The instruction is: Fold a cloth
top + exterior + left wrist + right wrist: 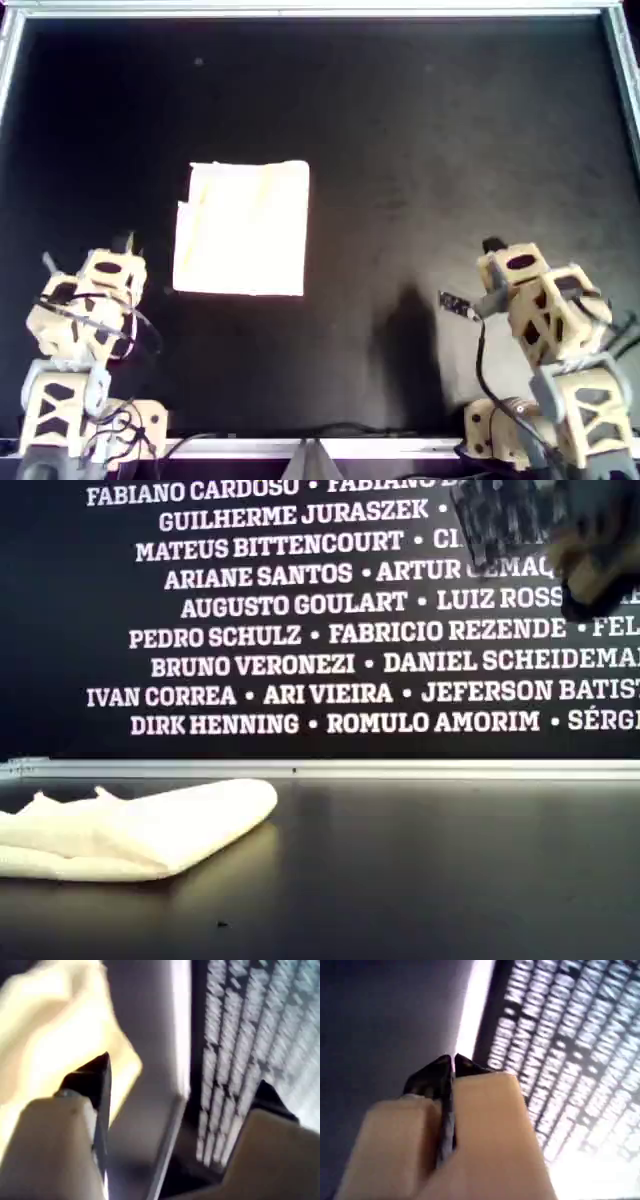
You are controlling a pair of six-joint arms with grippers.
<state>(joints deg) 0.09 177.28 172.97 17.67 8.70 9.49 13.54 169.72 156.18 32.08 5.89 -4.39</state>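
Observation:
The cloth (245, 228) is a pale cream sheet lying as a flat, roughly square layered shape on the black table, left of the middle in the overhead view. In the exterior view the cloth (140, 830) is a low folded pad at that view's left. My left gripper (90, 252) hovers just short of the cloth's near left corner in the overhead view, apart from it. The left wrist view shows the left gripper (182, 1080) open and empty, with the cloth (55, 1030) beyond one finger. My right gripper (492, 245) stands well to the overhead view's right of the cloth. The right gripper (453, 1062) is shut on nothing.
A metal rim (300, 10) frames the black table (420, 150). Behind the far rim (320, 769) rises a dark wall with white printed names (340, 630). A blurred arm (590, 550) hangs at the exterior view's upper right. Cables (300, 436) run along the near edge.

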